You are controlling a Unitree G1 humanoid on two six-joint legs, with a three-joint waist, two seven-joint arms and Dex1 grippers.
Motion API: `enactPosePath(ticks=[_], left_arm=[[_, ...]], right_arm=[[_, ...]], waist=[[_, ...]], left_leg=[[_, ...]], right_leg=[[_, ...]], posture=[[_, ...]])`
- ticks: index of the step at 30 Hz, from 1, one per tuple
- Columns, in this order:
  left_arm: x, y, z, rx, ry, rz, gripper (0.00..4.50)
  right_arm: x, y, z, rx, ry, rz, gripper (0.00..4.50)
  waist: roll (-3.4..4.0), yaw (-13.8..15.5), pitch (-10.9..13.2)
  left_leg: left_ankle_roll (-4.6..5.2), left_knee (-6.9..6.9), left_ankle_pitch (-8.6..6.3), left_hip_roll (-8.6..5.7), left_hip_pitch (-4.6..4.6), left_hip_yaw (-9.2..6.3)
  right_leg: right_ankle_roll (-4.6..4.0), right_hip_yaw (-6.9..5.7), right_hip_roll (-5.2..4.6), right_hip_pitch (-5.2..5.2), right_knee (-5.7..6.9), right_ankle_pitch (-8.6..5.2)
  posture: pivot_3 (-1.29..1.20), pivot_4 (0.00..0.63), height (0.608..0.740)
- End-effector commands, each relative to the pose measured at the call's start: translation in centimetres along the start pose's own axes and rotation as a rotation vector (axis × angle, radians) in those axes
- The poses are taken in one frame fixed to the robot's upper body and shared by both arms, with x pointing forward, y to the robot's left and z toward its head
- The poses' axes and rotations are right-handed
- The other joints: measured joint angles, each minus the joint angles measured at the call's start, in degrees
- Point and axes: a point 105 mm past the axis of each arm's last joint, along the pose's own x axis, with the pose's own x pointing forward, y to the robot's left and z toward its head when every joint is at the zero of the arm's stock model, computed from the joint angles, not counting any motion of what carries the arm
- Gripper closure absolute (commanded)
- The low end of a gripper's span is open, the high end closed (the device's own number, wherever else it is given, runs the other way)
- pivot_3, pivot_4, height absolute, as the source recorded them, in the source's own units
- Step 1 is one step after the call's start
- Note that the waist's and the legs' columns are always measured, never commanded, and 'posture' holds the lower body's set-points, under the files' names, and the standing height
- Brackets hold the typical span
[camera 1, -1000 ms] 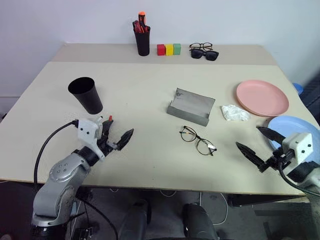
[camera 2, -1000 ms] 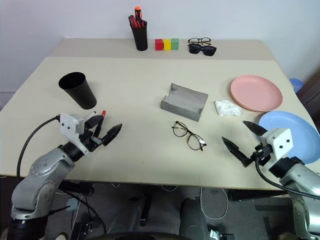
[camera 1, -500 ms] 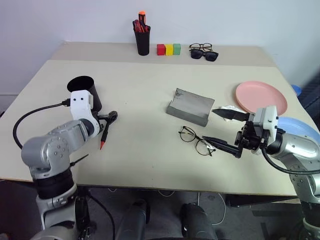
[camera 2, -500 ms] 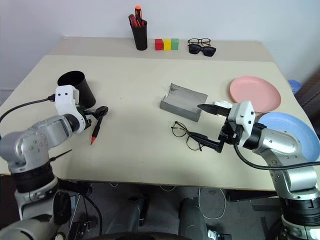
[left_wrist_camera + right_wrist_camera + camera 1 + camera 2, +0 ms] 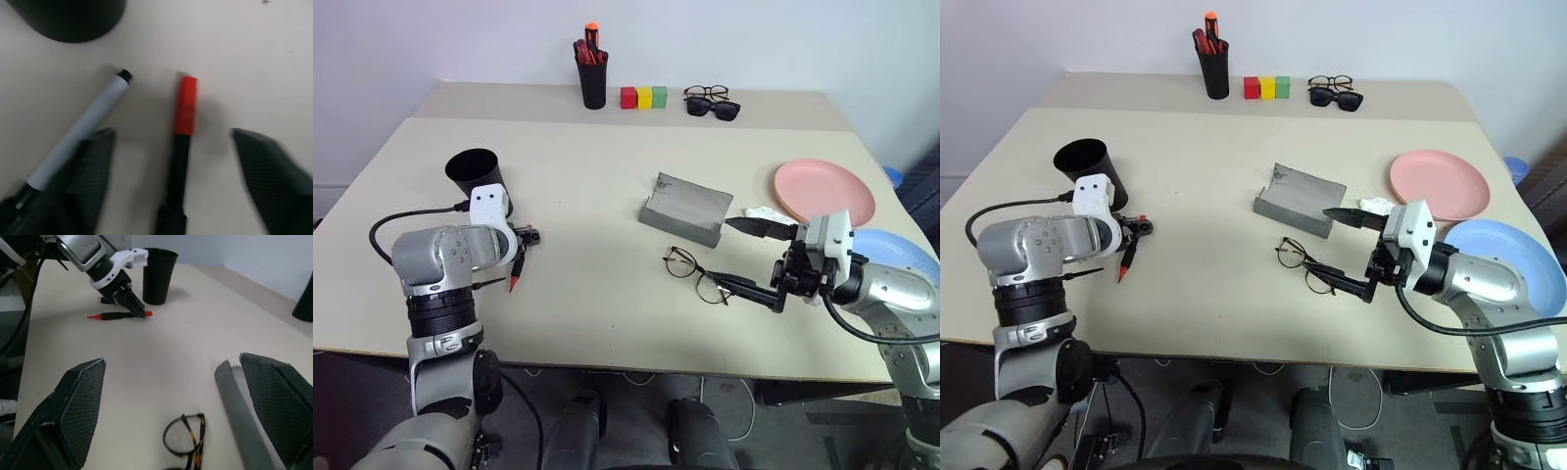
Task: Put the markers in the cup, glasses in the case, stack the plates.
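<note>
The marker step is in hand: the left gripper (image 5: 171,161), its fingers parted around the red-capped marker (image 5: 185,105) lying near the surface's left edge just beside the black cup (image 5: 477,176), next needs to pinch it, while the right gripper (image 5: 751,257) gapes wide beside the wire-frame glasses (image 5: 698,275).

Matt black plastic cup (image 5: 478,178), grey felt-like case (image 5: 687,208), smooth pink plate (image 5: 825,191), matt tabletop (image 5: 597,284).

Both arms: silver-grey rounded metal shells with black joint sections. A white boxy housing sits at each wrist, and a black cable loops from it back along the forearm. The left gripper (image 5: 173,161) and right gripper (image 5: 751,257) each carry two black tapered fingers with a fine cross-hatched texture.
</note>
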Motion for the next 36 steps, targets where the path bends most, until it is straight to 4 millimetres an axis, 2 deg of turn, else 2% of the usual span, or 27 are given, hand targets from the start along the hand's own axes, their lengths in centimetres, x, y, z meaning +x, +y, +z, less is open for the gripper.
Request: enactPosePath(ticks=[1,4,7,11,14,15,17,18,20,21,23,25,29,36], left_arm=[[0.6,-1.1,-0.6,0.016,0.039,-0.029,2.90],[0.6,-1.2,-0.8,0.019,0.049,-0.044,4.44],[0.1,-1.9,-1.0,0.032,0.042,-0.094,4.48],[-2.4,-6.0,-1.7,0.123,-0.006,-0.319,4.48],[-4.9,-8.4,-1.0,0.293,-0.182,-0.413,4.48],[-5.7,-9.0,-0.1,0.335,-0.276,-0.418,4.48],[-8.0,-10.3,3.2,0.390,-0.572,-0.454,4.48],[-9.3,-10.2,5.4,0.373,-0.747,-0.410,4.48],[-11.3,-8.7,8.9,0.246,-1.009,-0.281,4.48],[-12.0,-7.7,10.0,0.177,-1.104,-0.213,4.48],[-12.0,-6.1,12.0,0.158,-1.194,-0.082,4.48],[-12.0,-5.0,13.2,0.167,-1.257,0.011,4.48],[-11.7,-1.4,15.5,0.229,-1.374,0.298,4.48],[-10.9,0.2,16.4,0.288,-1.454,0.497,4.48]], right_arm=[[-0.2,0.1,1.5,-0.067,-0.027,-0.015,0.00],[-0.2,0.0,1.3,-0.064,-0.025,-0.022,0.00],[-0.1,0.0,1.3,-0.061,-0.027,-0.025,0.00],[-0.1,-0.4,1.2,-0.058,-0.027,-0.036,0.00],[0.1,-0.7,1.4,-0.050,-0.043,-0.043,0.00],[0.2,-0.8,1.5,-0.049,-0.050,-0.044,0.00],[0.4,-1.0,1.8,-0.047,-0.069,-0.053,0.00],[0.6,-1.2,1.9,-0.044,-0.077,-0.056,0.00],[0.8,-1.3,1.9,-0.046,-0.084,-0.058,0.00],[0.9,-1.4,1.9,-0.048,-0.086,-0.059,0.00],[1.3,-1.6,2.0,-0.050,-0.094,-0.059,0.00],[1.5,-1.7,2.0,-0.051,-0.099,-0.058,0.00],[2.4,-1.9,2.0,-0.050,-0.119,-0.055,0.00],[3.5,-1.7,2.0,-0.043,-0.146,-0.041,0.00]], waist=[[0.00,0.02,0.00],[-0.01,0.03,-0.01],[-0.01,0.01,-0.01],[-0.03,-0.06,0.01],[-0.14,-0.18,0.07],[-0.16,-0.25,0.09],[-0.16,-0.20,0.10],[-0.15,-0.16,0.09],[-0.13,-0.05,0.08],[-0.15,-0.01,0.08],[-0.16,-0.05,0.07],[-0.15,-0.11,0.06],[-0.16,-0.09,0.07],[-0.19,0.03,0.09]], left_leg=[[-0.06,0.00,0.01,0.00,0.00,-0.01],[-0.16,0.02,0.06,-0.01,0.00,0.00],[-0.16,0.02,0.06,-0.01,0.00,0.00],[-0.16,-0.02,0.06,-0.01,-0.04,0.02],[-0.15,-0.04,0.06,0.00,-0.09,0.05],[-0.16,-0.06,0.06,0.01,-0.09,0.05],[-0.18,-0.08,0.07,0.05,-0.08,0.07],[-0.20,-0.09,0.07,0.08,-0.07,0.06],[-0.23,-0.09,0.08,0.10,-0.07,0.08],[-0.23,-0.07,0.08,0.11,-0.07,0.09],[-0.23,-0.05,0.09,0.11,-0.07,0.11],[-0.21,-0.07,0.10,0.06,-0.06,0.13],[-0.03,-0.12,0.20,0.03,-0.10,0.12],[-0.03,-0.07,0.21,0.00,-0.13,0.08]], right_leg=[[-0.05,0.00,0.00,0.00,0.00,-0.03],[-0.02,0.00,-0.01,0.05,-0.03,-0.04],[-0.02,0.00,-0.02,0.07,-0.05,-0.04],[-0.09,0.04,-0.02,0.02,-0.08,0.02],[-0.07,0.06,-0.03,-0.03,-0.11,0.02],[-0.10,0.08,-0.03,-0.04,-0.11,0.01],[-0.16,0.09,0.00,-0.10,-0.08,0.02],[-0.22,0.09,0.02,-0.11,-0.09,0.05],[-0.33,0.09,0.02,-0.07,-0.18,0.12],[-0.37,0.09,0.02,-0.03,-0.26,0.14],[-0.37,0.10,-0.01,0.03,-0.35,0.15],[-0.35,0.09,-0.01,0.01,-0.35,0.15],[-0.18,0.10,0.01,-0.08,-0.28,0.13],[0.38,0.10,0.04,-0.06,-0.24,0.34]], posture=[[0.00,0.150,0.740],[0.00,0.150,0.740],[0.00,0.150,0.740],[0.00,0.150,0.740],[0.00,0.150,0.740],[0.00,0.150,0.740],[0.00,0.150,0.740],[0.00,0.150,0.740],[0.00,0.150,0.740],[0.00,0.150,0.740],[0.00,0.150,0.740],[0.00,0.150,0.740],[0.00,0.150,0.740],[0.00,0.150,0.740]])
